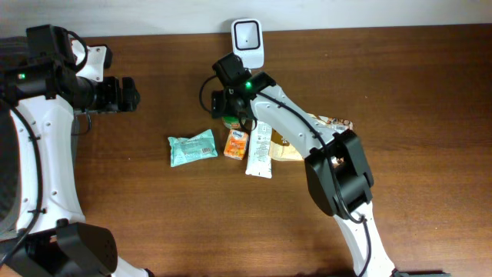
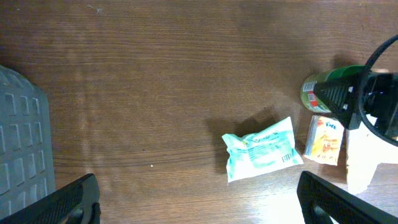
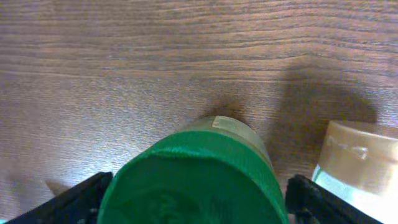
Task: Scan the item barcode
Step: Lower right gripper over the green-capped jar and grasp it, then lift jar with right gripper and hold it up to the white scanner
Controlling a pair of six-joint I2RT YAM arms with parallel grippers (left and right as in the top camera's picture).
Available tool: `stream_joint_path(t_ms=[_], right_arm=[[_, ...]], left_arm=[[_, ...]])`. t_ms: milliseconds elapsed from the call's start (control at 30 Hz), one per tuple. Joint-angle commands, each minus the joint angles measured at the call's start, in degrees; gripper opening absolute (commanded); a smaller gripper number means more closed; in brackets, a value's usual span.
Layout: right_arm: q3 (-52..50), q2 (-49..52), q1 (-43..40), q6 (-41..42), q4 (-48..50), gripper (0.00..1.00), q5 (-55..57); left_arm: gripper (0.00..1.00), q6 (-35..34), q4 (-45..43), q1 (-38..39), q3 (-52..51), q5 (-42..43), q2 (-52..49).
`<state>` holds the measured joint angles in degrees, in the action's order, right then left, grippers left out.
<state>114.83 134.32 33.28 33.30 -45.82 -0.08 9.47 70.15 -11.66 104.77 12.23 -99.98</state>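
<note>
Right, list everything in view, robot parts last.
jar: one, green lid, behind the orange box
wipes packet: one, mint green, left of the orange box
orange box: one, orange, mid-table
tube: one, white, right of the orange box
pouch: one, tan, partly under the right arm
scanner: one, white with a dark face, back edge
grid panel: one, grey, far left
table: one, dark brown wood
left gripper: one, black, open over bare table
right gripper: one, black, jaws either side of the jar's lid, contact unclear
</note>
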Motion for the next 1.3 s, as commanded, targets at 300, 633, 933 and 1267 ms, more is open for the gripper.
stream_joint_path(t_ms=[300, 633, 933, 1267], right_arm=[[-0.11, -2.62, -2.29, -1.99, -2.38, 0.6, -3.06], [8.35, -7.17, -8.0, -25.18, -7.37, 0.57, -46.27], [8.37, -13.31, -20.35, -39.17, -11.06, 0.61, -75.38], [8.37, -23.54, -24.68, -55.93, -28.44, 0.61, -78.77]], left_arm=[[0.99, 1.14, 0.02, -0.13, 0.15, 0.87, -0.31], [0.99, 1.14, 0.02, -0.13, 0.13, 0.87, -0.31], [0.99, 1.14, 0.02, -0.13, 0.15, 0.87, -0.31], [0.99, 1.14, 0.02, -0.13, 0.13, 0.87, -0.31]])
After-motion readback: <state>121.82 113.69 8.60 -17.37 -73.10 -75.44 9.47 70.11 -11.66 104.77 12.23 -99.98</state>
